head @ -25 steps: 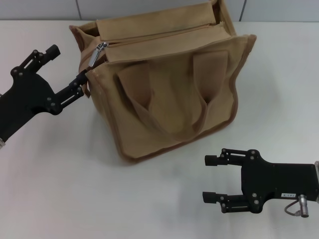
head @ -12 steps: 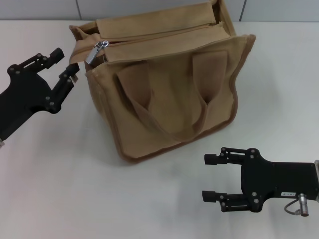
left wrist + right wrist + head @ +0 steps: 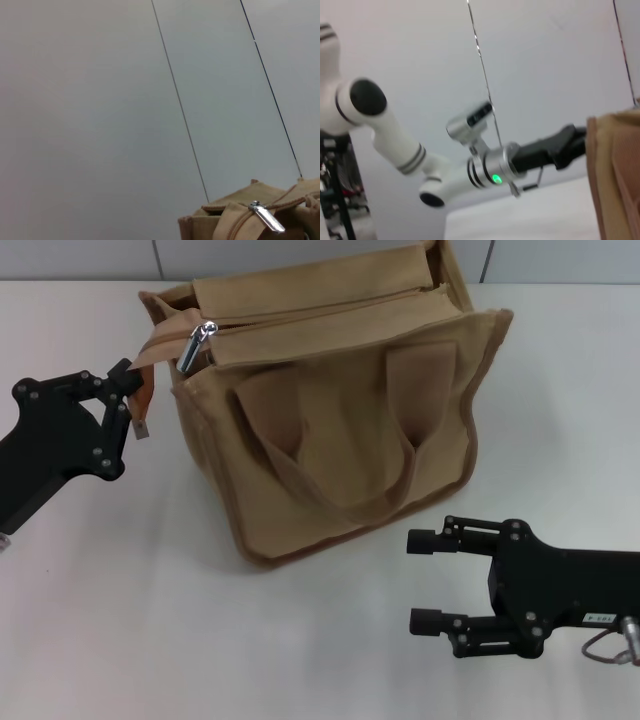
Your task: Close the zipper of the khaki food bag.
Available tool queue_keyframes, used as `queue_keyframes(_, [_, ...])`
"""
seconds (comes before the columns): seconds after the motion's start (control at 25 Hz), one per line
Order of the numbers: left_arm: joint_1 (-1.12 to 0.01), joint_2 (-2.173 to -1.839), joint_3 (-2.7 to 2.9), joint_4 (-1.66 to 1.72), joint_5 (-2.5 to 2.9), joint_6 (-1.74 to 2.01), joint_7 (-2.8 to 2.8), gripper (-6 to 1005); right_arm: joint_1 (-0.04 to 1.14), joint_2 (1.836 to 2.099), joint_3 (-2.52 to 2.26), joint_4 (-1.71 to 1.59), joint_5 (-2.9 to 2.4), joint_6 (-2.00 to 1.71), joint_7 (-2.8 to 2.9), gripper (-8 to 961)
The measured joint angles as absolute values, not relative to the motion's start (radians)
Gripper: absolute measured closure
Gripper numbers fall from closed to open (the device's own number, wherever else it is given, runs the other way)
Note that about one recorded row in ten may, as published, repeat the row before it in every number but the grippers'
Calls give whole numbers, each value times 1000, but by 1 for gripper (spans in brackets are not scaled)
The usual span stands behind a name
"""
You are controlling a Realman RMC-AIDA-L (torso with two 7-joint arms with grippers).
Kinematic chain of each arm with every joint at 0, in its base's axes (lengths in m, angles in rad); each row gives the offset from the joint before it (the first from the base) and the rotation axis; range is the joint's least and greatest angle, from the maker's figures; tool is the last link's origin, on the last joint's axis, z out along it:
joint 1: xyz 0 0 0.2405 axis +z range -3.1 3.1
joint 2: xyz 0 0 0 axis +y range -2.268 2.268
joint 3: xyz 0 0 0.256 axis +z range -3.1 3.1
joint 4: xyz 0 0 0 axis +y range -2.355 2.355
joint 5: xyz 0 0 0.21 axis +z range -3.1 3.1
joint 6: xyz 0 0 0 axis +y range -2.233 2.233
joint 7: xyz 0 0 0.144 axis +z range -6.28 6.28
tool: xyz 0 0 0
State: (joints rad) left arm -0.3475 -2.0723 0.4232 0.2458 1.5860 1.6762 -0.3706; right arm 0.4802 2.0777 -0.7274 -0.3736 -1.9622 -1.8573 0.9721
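Observation:
The khaki food bag (image 3: 330, 410) stands upright on the white table, a looped handle lying against the front. The zipper (image 3: 320, 308) runs along the top panel. Its silver pull tab (image 3: 198, 343) sits at the bag's left end and also shows in the left wrist view (image 3: 267, 220). My left gripper (image 3: 128, 390) is at the bag's left end, shut on an orange-brown fabric end tab (image 3: 150, 365) that hangs from that corner, just below and left of the pull tab. My right gripper (image 3: 425, 580) is open and empty, low over the table in front of the bag's right corner.
A grey wall (image 3: 300, 255) runs close behind the bag. The white table (image 3: 150, 620) stretches to the front and left. The right wrist view shows my left arm (image 3: 485, 165) and the bag's edge (image 3: 615, 175).
My left gripper has closed its fingers and turned at the bag's left end, taking hold of the fabric end tab. My right gripper has risen a little and stays open.

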Motion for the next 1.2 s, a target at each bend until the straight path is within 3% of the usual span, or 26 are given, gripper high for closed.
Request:
queue_keyframes(0.52, [-349, -2072, 420, 195, 1520, 1709, -299, 1000, 598, 2066, -721, -383, -1734, -1969, 1410, 195])
queue_keyframes(1.2, [-356, -2074, 419, 193, 1515, 1745, -299, 1001, 869, 2031, -734, -492, -1631, -1785, 2061, 194])
